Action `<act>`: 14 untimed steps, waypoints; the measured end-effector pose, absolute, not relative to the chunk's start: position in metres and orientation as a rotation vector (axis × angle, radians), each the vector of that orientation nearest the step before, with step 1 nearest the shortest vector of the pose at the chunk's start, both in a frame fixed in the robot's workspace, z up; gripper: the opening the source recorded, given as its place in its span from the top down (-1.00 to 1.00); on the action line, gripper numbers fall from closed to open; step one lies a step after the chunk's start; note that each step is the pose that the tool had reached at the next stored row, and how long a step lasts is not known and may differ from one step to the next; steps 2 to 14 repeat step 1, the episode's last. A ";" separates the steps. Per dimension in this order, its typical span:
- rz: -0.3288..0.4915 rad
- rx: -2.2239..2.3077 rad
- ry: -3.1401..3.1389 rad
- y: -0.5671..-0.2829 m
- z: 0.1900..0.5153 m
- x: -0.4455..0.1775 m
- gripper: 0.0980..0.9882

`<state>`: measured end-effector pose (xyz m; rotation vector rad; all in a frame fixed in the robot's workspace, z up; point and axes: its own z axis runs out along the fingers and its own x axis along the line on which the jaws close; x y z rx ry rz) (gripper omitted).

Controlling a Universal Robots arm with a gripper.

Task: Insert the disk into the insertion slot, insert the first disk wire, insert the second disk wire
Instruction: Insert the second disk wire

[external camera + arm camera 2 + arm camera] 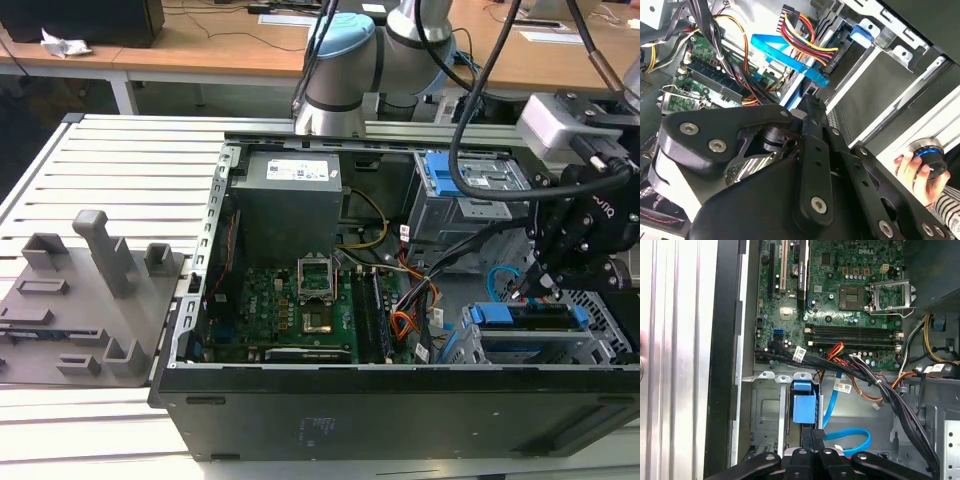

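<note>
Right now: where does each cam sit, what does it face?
Exterior view: off-arm, above the open computer case; arm and gripper at the drive cage.
First wrist view: on the wrist, facing the motherboard; gripper.
Second wrist view: behind the gripper linkage; a person's hand.
Both wrist views share the blue cable.

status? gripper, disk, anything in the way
Gripper low over the drive cage, holding a black connector, blue cable trailing. Disk seated in the insertion slot. Wire bundle crosses nearby.
</note>
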<state>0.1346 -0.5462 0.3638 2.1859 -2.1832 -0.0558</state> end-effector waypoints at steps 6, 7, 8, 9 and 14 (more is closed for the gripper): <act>-0.056 2.186 -2.183 -0.546 0.364 0.134 0.98; -0.056 2.186 -2.183 -0.546 0.364 0.134 0.98; -0.056 2.186 -2.183 -0.546 0.364 0.134 0.98; -0.056 2.186 -2.183 -0.546 0.364 0.134 0.98; -0.056 2.186 -2.183 -0.546 0.364 0.134 0.98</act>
